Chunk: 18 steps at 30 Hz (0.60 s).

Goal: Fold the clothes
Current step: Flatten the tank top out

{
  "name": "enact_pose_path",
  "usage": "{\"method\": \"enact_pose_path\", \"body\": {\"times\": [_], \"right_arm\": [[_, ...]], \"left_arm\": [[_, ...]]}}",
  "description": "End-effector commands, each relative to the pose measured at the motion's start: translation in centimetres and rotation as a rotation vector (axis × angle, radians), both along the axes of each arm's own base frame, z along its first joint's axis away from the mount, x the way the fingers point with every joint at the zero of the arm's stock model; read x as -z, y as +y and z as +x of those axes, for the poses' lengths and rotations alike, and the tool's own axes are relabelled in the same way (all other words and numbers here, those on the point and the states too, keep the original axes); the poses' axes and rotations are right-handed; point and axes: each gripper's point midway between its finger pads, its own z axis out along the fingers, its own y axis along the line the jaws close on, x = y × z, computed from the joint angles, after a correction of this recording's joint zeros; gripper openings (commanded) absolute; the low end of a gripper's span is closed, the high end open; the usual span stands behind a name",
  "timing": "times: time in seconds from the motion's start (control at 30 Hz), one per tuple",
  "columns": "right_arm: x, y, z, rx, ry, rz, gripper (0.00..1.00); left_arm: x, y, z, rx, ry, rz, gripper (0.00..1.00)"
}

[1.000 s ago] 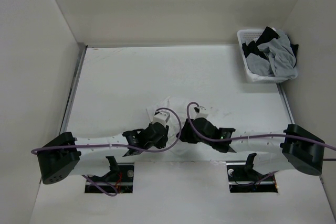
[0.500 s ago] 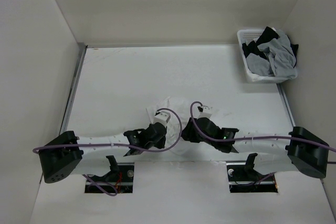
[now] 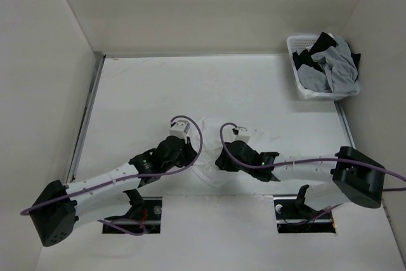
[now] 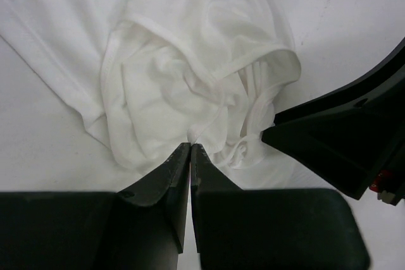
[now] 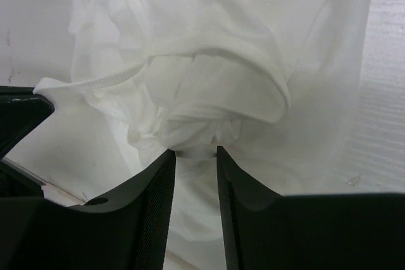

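Observation:
The clothes (image 3: 209,128), one plain white garment, lie crumpled on the table between my two grippers. My left gripper (image 3: 193,157) is at the garment's left side; in the left wrist view its jaws (image 4: 191,146) are shut together, with a gathered edge of the white cloth (image 4: 190,74) pinched at their tips. From the right, my right gripper (image 3: 219,162) reaches in. In the right wrist view, that gripper (image 5: 195,152) stands open with a bunched fold of the cloth (image 5: 215,80) between its fingertips. Each gripper's black body shows in the other's wrist view.
A white basket (image 3: 295,61) holding grey and black garments (image 3: 330,68) stands at the table's back right corner. White walls close in the table on the left, back and right. Two cut-outs (image 3: 132,211) sit at the near edge by the arm bases.
My left gripper has shut on the garment's edge, and the left arm has stretched further forward. The right gripper has shifted slightly left and its jaws have narrowed around the fold.

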Motion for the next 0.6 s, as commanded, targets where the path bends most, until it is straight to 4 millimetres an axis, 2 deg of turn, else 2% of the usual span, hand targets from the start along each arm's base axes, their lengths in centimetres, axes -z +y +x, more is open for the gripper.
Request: {"method": "enact_pose_path", "body": {"times": [0.0,0.03,0.23,0.33,0.43,0.57], "right_arm": [[-2.1,0.9,1.7,0.029,-0.07,0.021,0.39],[-2.2,0.9,1.8,0.028,-0.072,0.024,0.37],[-3.5,1.9,1.9,-0.014,-0.091,0.033,0.06],[-5.7,2.0,1.5,-0.021,-0.13,0.064,0.0],[-10.5,1.4,1.0,-0.034,-0.214,0.109,0.0],[-19.2,0.0,-0.2,-0.081,-0.351,0.184,0.0]], "left_arm": [[-2.7,-0.9,0.5,0.013,-0.01,-0.102,0.03],[-3.1,-0.9,0.7,0.009,-0.014,-0.114,0.03],[-5.3,-1.0,1.7,0.0,-0.04,-0.174,0.03],[-7.5,-0.8,2.5,-0.017,-0.077,-0.217,0.03],[-12.8,-0.1,3.3,-0.036,-0.18,-0.289,0.02],[-22.3,2.8,4.3,-0.116,-0.37,-0.372,0.02]]}}
